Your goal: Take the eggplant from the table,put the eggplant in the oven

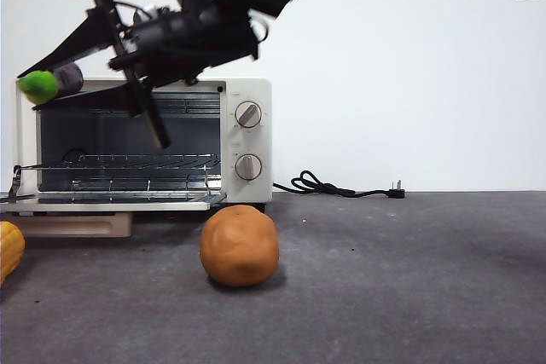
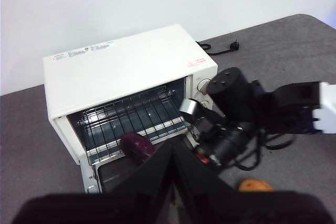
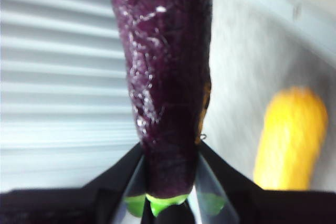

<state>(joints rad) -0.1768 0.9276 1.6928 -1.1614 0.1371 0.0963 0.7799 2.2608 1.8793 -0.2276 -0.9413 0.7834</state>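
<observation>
right pincer [image 3: 167, 192]: jaws closed on the eggplant close to its green stem end; in the front view it [image 1: 51, 83] is held up at the level of the oven's top left corner, on a dark arm coming down from above.
eggplant [image 3: 168, 82]: dark purple, gripped near the green cap, its long body reaching away from the pincer over the rack; in the front view the green cap [image 1: 38, 85] shows against the oven's top left corner, clear of the worktop.
oven [image 1: 247, 138]: cream-white, door folded down flat, wire rack [image 1: 141, 162] bare inside.
left pincer [image 2: 173, 182]: up above the oven looking down on it; jaws meet at the tips, holding nothing.
orange-brown ball [image 1: 240, 245]: on the worktop just in front of the oven's knob side.
yellow ridged item [image 1: 8, 249]: on the worktop at the left edge, beside the open door.
worktop [image 1: 409, 279]: dark grey, speckled.
power cord [image 1: 345, 187]: lies behind, right of the oven.
</observation>
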